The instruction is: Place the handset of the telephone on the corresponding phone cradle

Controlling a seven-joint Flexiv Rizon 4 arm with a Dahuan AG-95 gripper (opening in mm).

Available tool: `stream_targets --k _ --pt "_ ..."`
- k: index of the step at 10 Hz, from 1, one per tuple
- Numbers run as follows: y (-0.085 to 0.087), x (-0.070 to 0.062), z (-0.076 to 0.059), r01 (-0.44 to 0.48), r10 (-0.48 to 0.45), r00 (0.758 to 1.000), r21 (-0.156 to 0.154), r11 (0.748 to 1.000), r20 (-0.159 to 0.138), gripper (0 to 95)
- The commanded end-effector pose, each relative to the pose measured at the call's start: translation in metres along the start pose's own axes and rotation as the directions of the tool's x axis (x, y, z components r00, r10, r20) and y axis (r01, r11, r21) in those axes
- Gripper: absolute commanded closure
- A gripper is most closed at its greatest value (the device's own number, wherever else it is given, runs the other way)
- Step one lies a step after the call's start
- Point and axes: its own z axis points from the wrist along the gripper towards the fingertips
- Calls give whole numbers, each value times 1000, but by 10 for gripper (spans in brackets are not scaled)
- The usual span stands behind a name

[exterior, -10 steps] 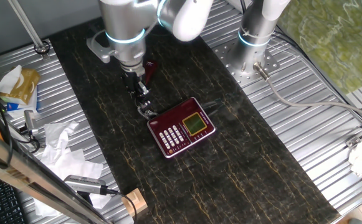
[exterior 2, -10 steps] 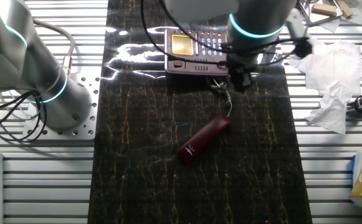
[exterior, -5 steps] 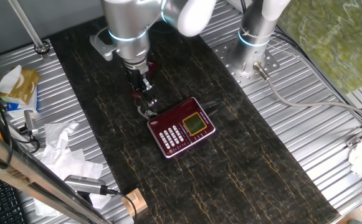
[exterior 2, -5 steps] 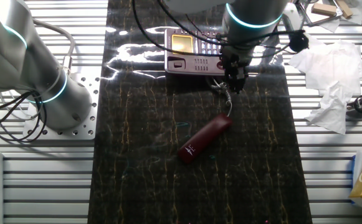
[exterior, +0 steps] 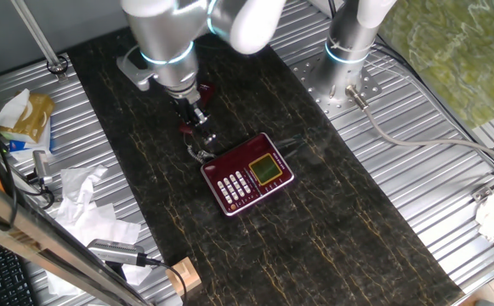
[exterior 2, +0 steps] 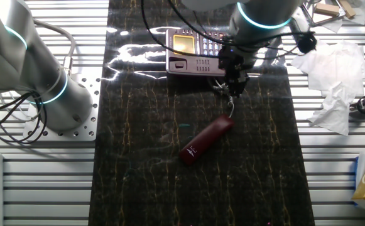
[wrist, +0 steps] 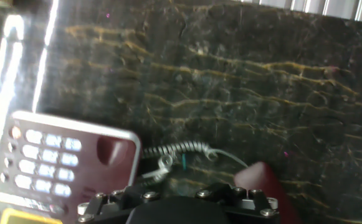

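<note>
The dark red telephone (exterior: pixel 248 174) lies on the black mat with its keypad and yellow-green display facing up. Its phone cradle (exterior 2: pixel 195 64) is the empty strip along the edge facing the handset. The handset (exterior 2: pixel 207 139) lies apart on the mat, joined to the base by a curly cord (exterior 2: pixel 227 95). My gripper (exterior 2: pixel 235 80) hovers over the cord, between base and handset. The hand view shows the cradle recess (wrist: pixel 115 152), the cord (wrist: pixel 176 151) and one handset end (wrist: pixel 265 183); my fingers show at the bottom there.
Crumpled white paper (exterior 2: pixel 333 94) lies on the metal table beside the mat. A second arm's base (exterior 2: pixel 50 94) stands on the other side. A small wooden block (exterior: pixel 183 276) and a paper pile (exterior: pixel 85 208) sit near the mat's corner.
The arm has turned and shifted slightly over the cord, with the gripper edging a little toward the handset. Phone and handset have not moved.
</note>
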Motion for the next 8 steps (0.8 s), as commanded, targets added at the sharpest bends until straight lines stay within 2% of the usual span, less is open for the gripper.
stream_targets --k 1,4,6,8 --pt "-9 9 0 33 -33 999 -6 999 -2 190" --pt "-20 21 2 67 -67 998 -6 998 2 190" --pt "-21 28 4 69 -69 998 -6 998 3 190" --pt "-18 41 11 61 -61 998 -2 998 11 190"
